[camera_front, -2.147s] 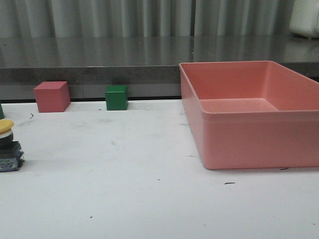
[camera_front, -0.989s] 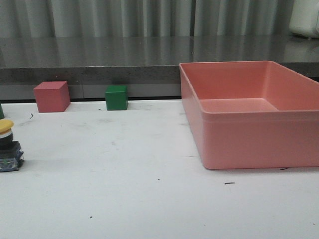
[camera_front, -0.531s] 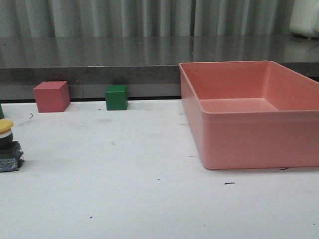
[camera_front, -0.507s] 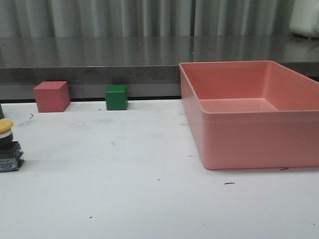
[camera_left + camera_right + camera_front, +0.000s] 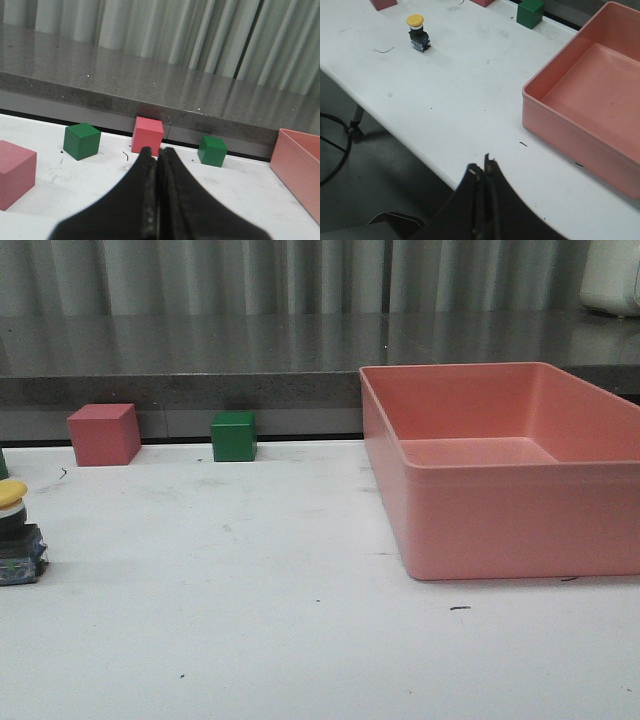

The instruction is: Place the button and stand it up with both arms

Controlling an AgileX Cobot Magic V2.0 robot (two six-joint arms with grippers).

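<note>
The button (image 5: 15, 533) stands upright at the far left of the white table, yellow cap on top, black collar and bluish base below. It also shows in the right wrist view (image 5: 417, 34), small and upright. My left gripper (image 5: 157, 152) is shut and empty, held above the table short of a pink cube (image 5: 148, 135). My right gripper (image 5: 482, 167) is shut and empty, over the table's front edge, far from the button. Neither arm shows in the front view.
A large pink bin (image 5: 505, 475) sits on the right, also in the right wrist view (image 5: 590, 95). A pink cube (image 5: 103, 434) and green cube (image 5: 234, 436) stand along the back edge. The left wrist view shows two green cubes (image 5: 81, 141) (image 5: 212, 151) and another pink block (image 5: 15, 172).
</note>
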